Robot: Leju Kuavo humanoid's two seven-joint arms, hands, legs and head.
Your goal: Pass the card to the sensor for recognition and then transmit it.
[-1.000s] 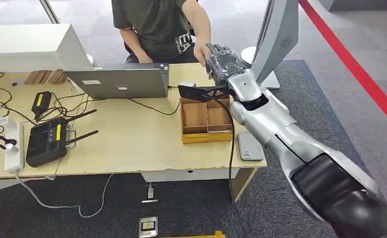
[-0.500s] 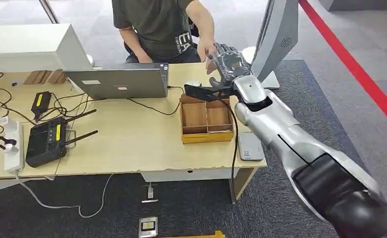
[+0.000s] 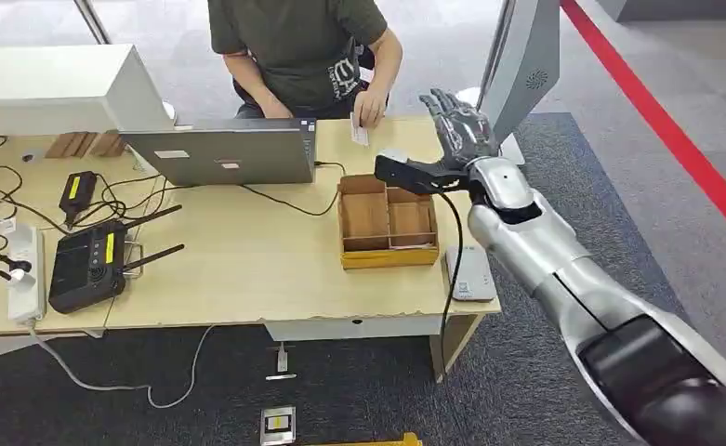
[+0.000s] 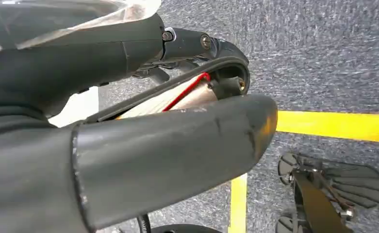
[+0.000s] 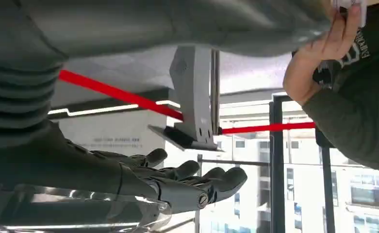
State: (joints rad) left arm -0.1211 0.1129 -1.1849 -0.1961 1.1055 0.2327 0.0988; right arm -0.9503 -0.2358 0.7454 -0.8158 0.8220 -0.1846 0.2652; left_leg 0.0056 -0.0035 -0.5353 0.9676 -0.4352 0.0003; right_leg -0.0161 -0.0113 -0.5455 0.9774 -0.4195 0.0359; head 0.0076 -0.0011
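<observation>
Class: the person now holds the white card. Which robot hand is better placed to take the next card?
Right, probably: the open right hand is raised over the table's far corner, beside the wooden divided tray.

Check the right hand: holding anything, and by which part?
Nothing. The right hand is empty, fingers spread, above the table's far right edge. The card is with the person, whose hand pinches it by its top edge.

White card (image 3: 360,135) — upright, pinched in the person's hand (image 3: 370,108) above the table.
</observation>
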